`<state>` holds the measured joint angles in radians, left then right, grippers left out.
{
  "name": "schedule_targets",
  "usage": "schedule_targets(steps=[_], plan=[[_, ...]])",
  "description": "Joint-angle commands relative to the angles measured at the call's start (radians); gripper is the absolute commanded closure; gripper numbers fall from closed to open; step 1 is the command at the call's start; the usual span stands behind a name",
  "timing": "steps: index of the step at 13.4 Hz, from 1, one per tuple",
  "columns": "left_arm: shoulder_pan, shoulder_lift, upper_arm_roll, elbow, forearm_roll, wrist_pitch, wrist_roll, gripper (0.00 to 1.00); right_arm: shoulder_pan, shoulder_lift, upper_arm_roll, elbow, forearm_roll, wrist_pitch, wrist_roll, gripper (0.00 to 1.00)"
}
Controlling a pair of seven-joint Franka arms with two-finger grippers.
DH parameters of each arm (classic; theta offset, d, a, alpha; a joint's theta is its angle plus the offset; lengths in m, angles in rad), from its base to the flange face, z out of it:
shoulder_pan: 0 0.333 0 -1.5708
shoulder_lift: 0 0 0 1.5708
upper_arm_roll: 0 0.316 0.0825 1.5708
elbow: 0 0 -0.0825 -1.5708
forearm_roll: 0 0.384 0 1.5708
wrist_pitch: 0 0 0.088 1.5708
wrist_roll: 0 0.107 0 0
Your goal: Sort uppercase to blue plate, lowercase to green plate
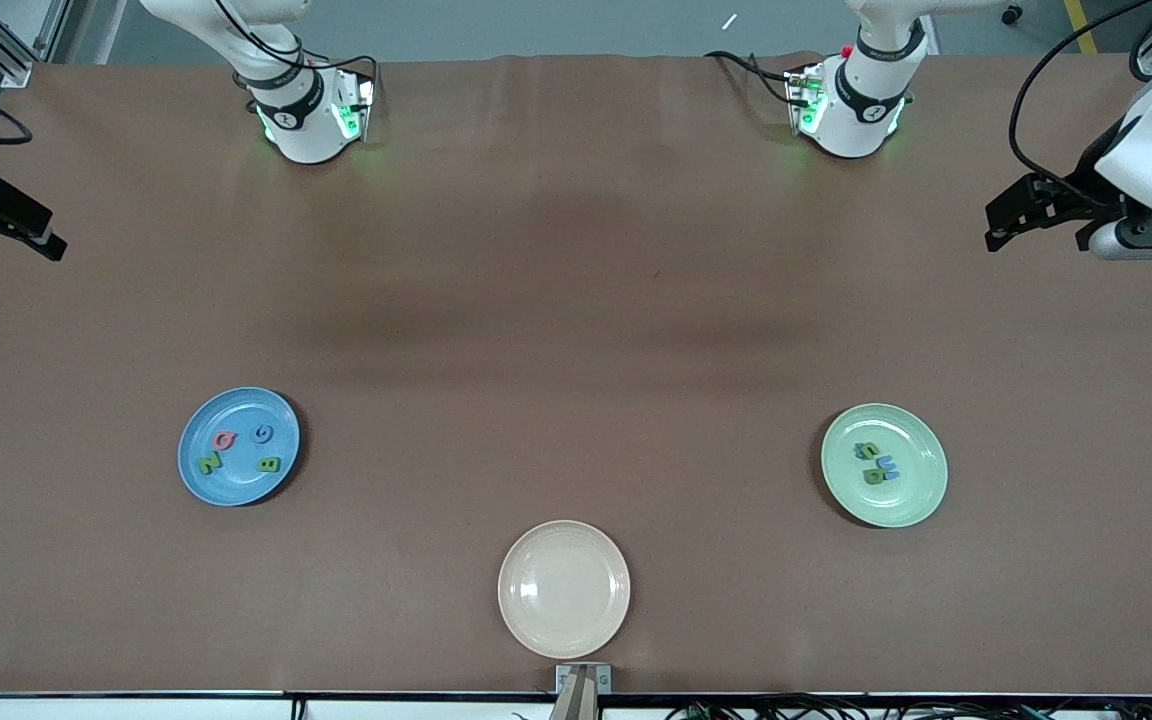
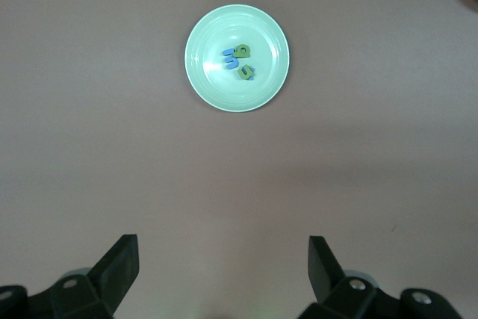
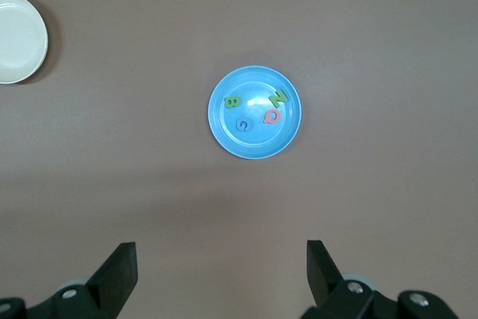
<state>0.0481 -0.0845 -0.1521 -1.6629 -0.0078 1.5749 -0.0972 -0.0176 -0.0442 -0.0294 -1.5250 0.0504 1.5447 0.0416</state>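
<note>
The right end effector (image 3: 222,258) is hanging at the edge of the front view, in the upper part of the frame, over the right arm's end of the brown surface (image 1: 576,300). Its fingers are standing spread wide apart and are gripping nothing; this arm is waiting.

Lower in the frame, toward the same end, the blue plate (image 1: 198,482) is lying flat on the surface. It is holding four capital letters, all apart from one another: the pinkish-red Q (image 1: 225,440) and the blue G (image 1: 262,433) are sitting farther from the front camera, while the green Z (image 1: 209,462) and the green B (image 1: 269,464) are sitting nearer to it.

At the bottom middle of the frame, the beige plate (image 1: 564,590) is resting closest to the front camera.

Toward the left arm's end, the green plate (image 1: 921,500) is carrying the lowercase letters (image 1: 876,463), green and blue pieces bunched tightly near its middle; their shapes are too small to read apart.

In the upper part of the frame, the left end effector (image 2: 222,259) is hovering over the left arm's end of the surface, fingers likewise spread and holding nothing, this arm waiting too.
</note>
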Motion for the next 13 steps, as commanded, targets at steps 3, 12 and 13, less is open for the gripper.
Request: schedule_targets(steps=[3,12,13], plan=[[0.003,0.012,0.003,0.051,-0.008,-0.001,0.014,0.0,-0.004,-0.023,0.011,-0.072,-0.023,0.037,-0.023,0.0],[-0.005,0.022,0.003,0.052,-0.001,-0.024,0.011,0.0,0.005,-0.029,0.009,-0.069,-0.057,0.025,-0.019,0.0],[-0.007,0.022,0.003,0.052,-0.001,-0.024,0.01,0.0,0.005,-0.029,0.009,-0.07,-0.057,0.025,-0.019,0.0]])
